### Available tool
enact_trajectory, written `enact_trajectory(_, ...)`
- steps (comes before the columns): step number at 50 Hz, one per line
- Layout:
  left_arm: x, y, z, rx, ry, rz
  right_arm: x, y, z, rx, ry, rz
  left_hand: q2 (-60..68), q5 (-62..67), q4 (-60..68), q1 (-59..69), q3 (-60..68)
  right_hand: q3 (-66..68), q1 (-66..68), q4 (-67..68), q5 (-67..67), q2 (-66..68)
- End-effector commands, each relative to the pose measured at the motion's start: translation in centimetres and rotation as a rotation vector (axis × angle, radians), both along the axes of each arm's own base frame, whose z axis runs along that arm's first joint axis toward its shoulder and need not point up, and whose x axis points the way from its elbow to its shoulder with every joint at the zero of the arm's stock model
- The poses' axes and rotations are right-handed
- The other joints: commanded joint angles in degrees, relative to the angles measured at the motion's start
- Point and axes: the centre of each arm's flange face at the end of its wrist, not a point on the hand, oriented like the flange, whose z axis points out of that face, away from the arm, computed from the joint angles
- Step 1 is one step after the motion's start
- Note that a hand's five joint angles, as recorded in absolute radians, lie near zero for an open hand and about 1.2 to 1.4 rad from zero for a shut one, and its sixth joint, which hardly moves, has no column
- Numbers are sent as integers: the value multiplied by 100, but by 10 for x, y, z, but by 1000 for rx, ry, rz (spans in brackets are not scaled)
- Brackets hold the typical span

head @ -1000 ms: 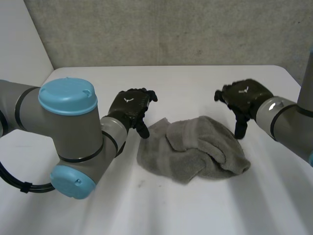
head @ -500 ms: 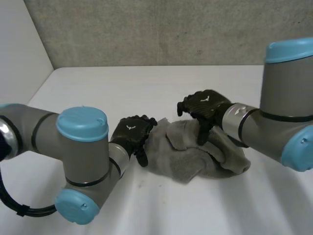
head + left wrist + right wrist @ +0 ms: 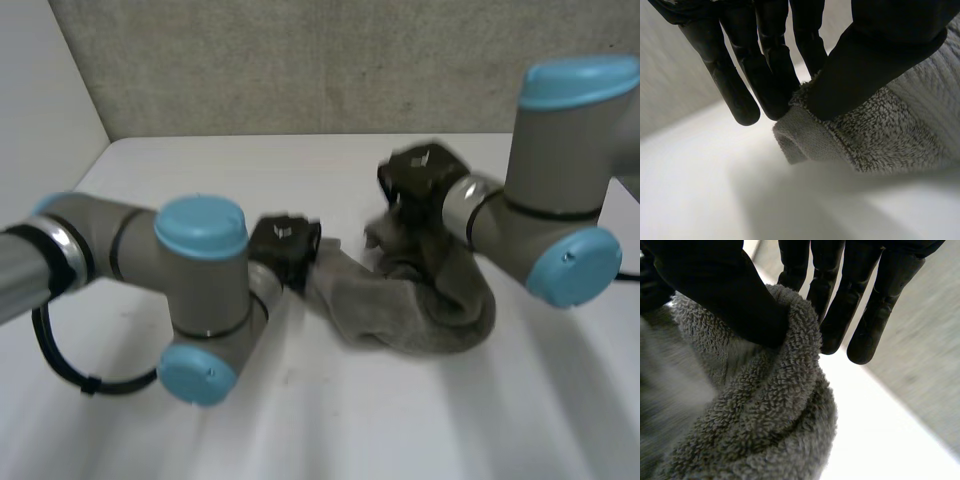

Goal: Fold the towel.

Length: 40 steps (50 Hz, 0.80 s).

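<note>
A grey towel [image 3: 410, 300] lies crumpled in the middle of the white table [image 3: 330, 420]. My left hand [image 3: 283, 245] is at the towel's left corner; in the left wrist view its thumb [image 3: 865, 65] and fingers [image 3: 775, 65] pinch the hemmed corner of the towel [image 3: 880, 130]. My right hand [image 3: 420, 180] is over the towel's upper middle; in the right wrist view its thumb [image 3: 725, 295] and fingers [image 3: 840, 295] pinch a thick fold of the towel [image 3: 765, 410], lifting it a little off the table.
A grey wall [image 3: 320, 60] runs behind the table's far edge. Bare table lies in front of the towel and to both sides. My left arm's elbow [image 3: 200, 300] and my right arm's elbow [image 3: 560, 200] stand close beside the towel.
Both hands came in onto the towel and closed on it: the left on its left corner, the right on a fold at the upper middle. The towel is bunched narrower.
</note>
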Motion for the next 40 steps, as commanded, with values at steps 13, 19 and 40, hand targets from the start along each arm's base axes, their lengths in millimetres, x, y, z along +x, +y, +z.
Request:
enact_trajectory(13,51,1,152,-294,88,171,-71,-10,103,-278,-208,-191,1149,1279,1152,1425,1169,1067,93,1065,1128,1113)
enact_trajectory(19,74,43,82,-101,-70,117,-90,15,21,-57,117,-142,1149,1279,1152,1425,1169,1067,93,1065,1128,1113)
enact_trajectory(40,93,77,51,-107,-338,-1,-108,28,4,4,141,-176,-5476,-5346,-5474,-5200,-5457,-4360,-5335,-4363,-4300,-4315)
